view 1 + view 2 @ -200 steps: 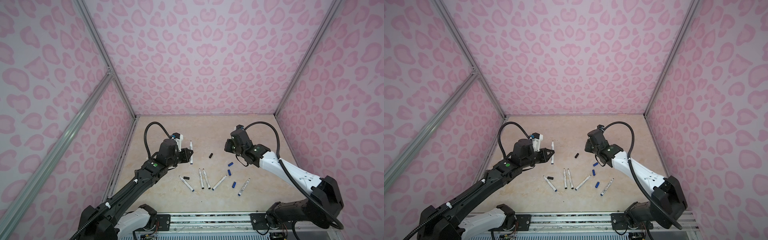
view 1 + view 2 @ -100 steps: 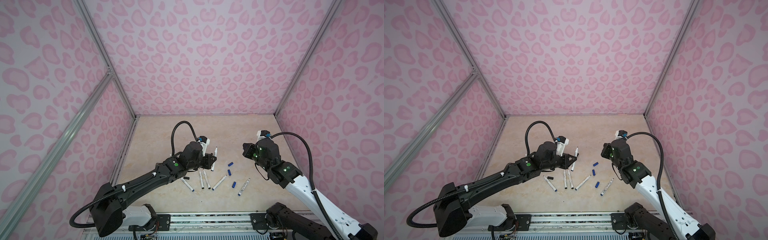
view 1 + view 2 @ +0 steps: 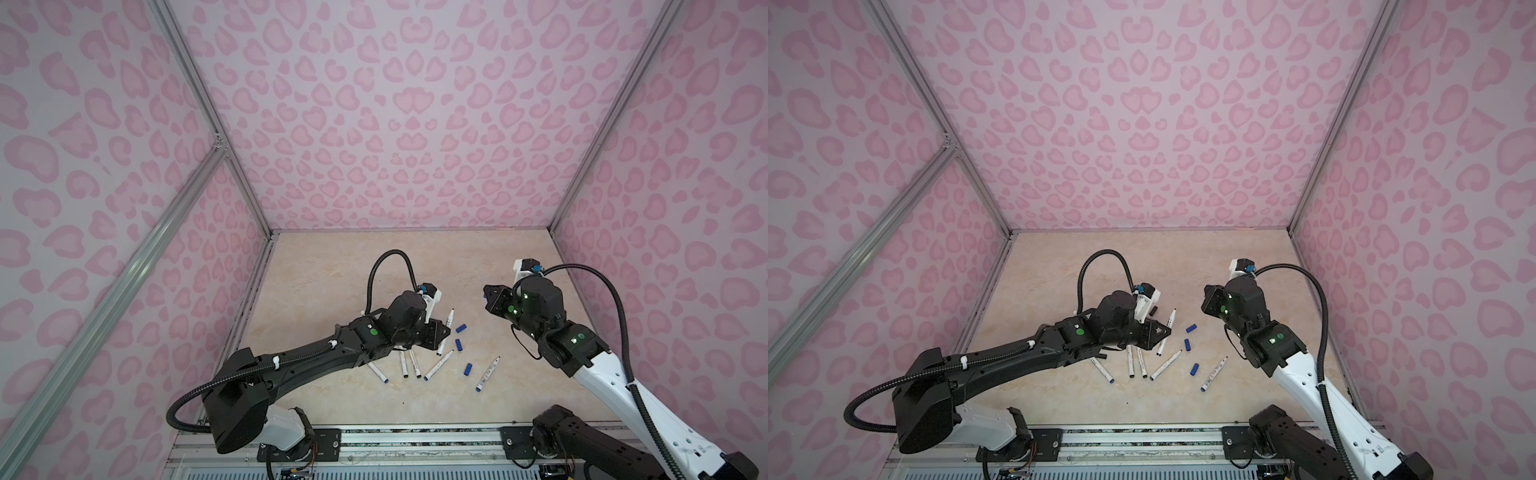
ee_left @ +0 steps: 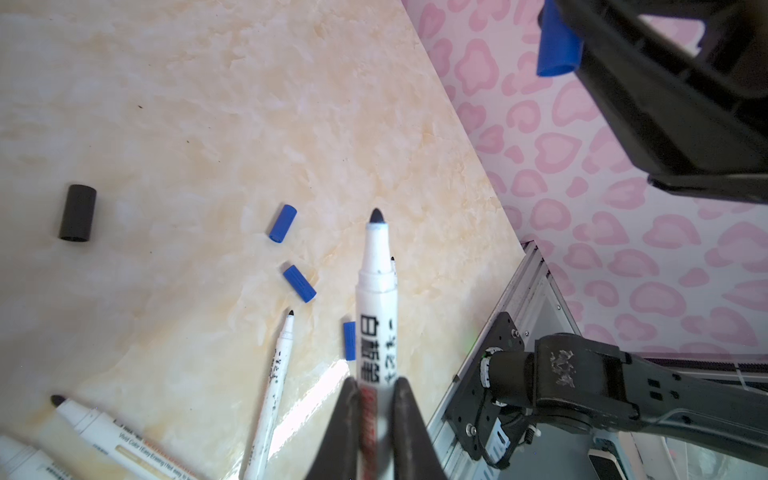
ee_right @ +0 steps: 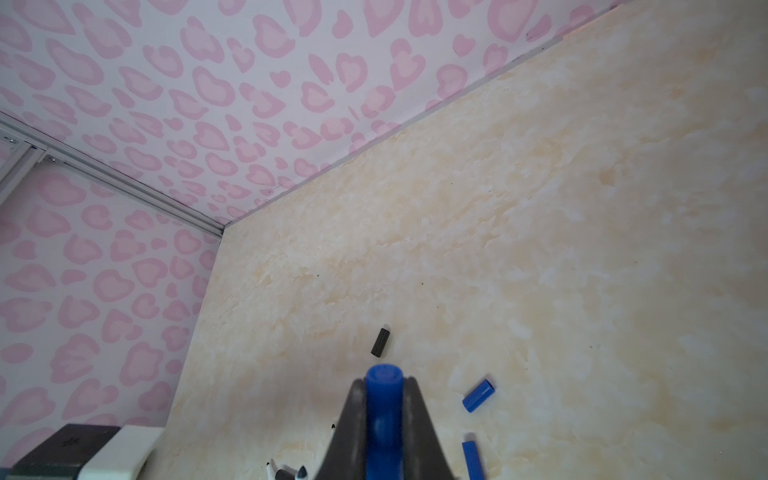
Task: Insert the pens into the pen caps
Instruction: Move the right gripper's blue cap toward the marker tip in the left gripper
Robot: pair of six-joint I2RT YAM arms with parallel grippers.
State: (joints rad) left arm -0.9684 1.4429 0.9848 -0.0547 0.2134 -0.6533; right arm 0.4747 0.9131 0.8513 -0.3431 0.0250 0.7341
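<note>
left gripper (image 4: pixel 376 381) clenched on a pen (image 4: pixel 376 299); barrel pinched between both fingers, dark tip projecting well beyond them (lifted above the table (image 4: pixel 187 104)); right gripper (image 5: pixel 384 381) clenched on a blue cap (image 5: pixel 384 374), one end protruding past the fingertips; held pen and held cap apart, not joined; loose blue caps (image 4: pixel 299 283) and a black cap (image 4: pixel 77 212) lie on the table, near the other pens (image 3: pixel 438 365).

Pink-spotted walls (image 3: pixel 395 124), beige marbled tabletop (image 3: pixel 332 270)
</note>
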